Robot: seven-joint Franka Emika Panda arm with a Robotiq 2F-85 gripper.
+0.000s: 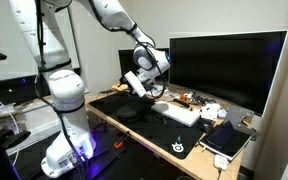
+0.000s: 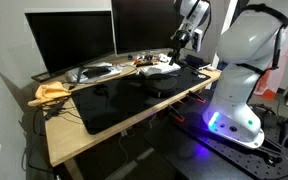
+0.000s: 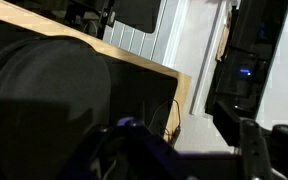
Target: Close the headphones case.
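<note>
The headphones case is a black rounded shell. In the wrist view (image 3: pixel 44 90) it fills the left side, on the black desk mat. It shows as a dark round shape on the mat in both exterior views (image 1: pixel 130 112) (image 2: pixel 160 80). I cannot tell how far its lid stands open. My gripper (image 1: pixel 140 86) (image 2: pixel 176 45) hangs well above and to the side of the case. In the wrist view my gripper (image 3: pixel 182 152) has its fingers spread apart with nothing between them.
Two dark monitors (image 1: pixel 224 65) (image 2: pixel 74 40) stand at the back of the wooden desk (image 2: pixel 84 135). A white keyboard (image 1: pixel 179 113), small clutter (image 2: pixel 144 65), a dark notebook (image 1: pixel 227 138) and a yellow cloth (image 2: pixel 50 93) lie on it. The robot base (image 2: pixel 239 95) stands beside the desk.
</note>
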